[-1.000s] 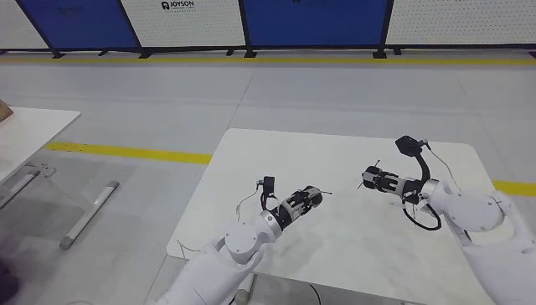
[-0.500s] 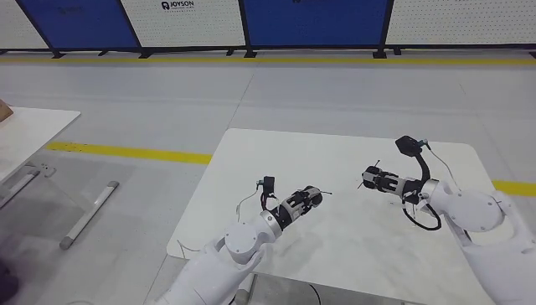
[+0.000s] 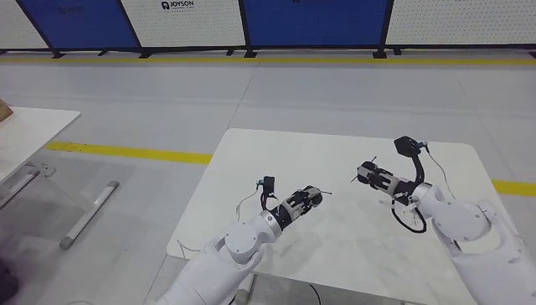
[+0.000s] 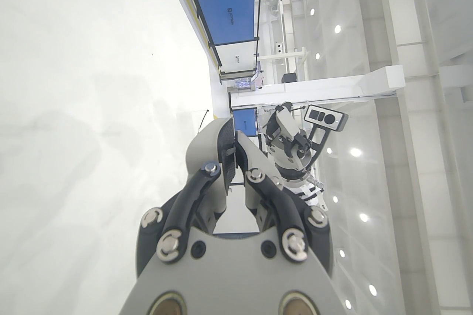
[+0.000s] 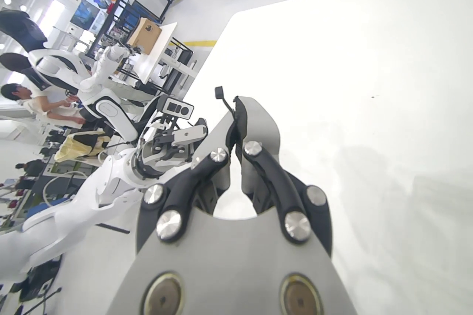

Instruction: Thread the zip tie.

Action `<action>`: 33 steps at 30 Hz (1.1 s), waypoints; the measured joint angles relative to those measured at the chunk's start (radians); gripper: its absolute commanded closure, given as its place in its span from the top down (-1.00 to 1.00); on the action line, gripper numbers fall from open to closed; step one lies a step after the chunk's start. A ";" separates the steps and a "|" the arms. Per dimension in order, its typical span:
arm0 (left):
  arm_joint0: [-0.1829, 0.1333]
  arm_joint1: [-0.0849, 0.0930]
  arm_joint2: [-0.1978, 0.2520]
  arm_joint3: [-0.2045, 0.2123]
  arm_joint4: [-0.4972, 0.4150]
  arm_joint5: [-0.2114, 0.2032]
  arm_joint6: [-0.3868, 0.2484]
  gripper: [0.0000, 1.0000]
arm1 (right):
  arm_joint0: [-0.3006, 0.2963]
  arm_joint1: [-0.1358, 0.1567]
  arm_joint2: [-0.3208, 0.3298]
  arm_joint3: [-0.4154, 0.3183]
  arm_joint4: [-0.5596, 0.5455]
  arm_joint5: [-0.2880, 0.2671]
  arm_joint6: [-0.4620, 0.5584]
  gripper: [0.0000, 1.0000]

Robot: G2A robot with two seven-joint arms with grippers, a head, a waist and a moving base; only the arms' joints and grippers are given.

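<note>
My left gripper [image 3: 315, 194] hangs over the white table [image 3: 335, 150], near its front left. It is shut on a thin black zip tie tail [image 4: 204, 117] that pokes out past the fingertips [image 4: 225, 132]. My right gripper [image 3: 363, 172] is a short way to the right, facing the left one, with bare table between them. It is shut on a black zip tie whose square head [image 5: 219, 92] sticks out beyond the gripper [image 5: 236, 106]. Thin black ends show at both sides of it in the top view. Whether both hold one tie I cannot tell.
The table's left edge [image 3: 197, 196] drops to the floor close beside my left arm. A second white table [image 3: 33, 129] stands far left, with a metal bar [image 3: 88, 214] on the floor. Blue and white panels [image 3: 314, 7] line the back.
My right arm has shifted slightly left, bringing its gripper a little closer to the left gripper. The left arm has not moved.
</note>
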 measured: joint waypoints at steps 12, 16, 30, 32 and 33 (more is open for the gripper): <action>0.000 0.000 0.000 0.000 0.000 0.000 0.000 -1.00 | 0.000 0.000 0.000 0.000 0.000 0.001 0.001 -1.00; 0.000 0.000 0.000 0.000 0.000 0.000 0.000 -1.00 | -0.003 0.000 0.000 -0.001 0.000 0.000 -0.003 -1.00; 0.000 0.000 0.000 0.000 0.000 0.000 0.000 -1.00 | -0.090 -0.029 -0.076 -0.047 -0.070 0.088 -0.224 -1.00; 0.000 0.000 0.000 0.000 0.000 0.000 0.000 -1.00 | -0.090 -0.029 -0.076 -0.047 -0.070 0.086 -0.223 -1.00; 0.000 0.000 0.000 0.000 0.000 0.000 0.000 -1.00 | -0.090 -0.029 -0.075 -0.047 -0.070 0.086 -0.223 -1.00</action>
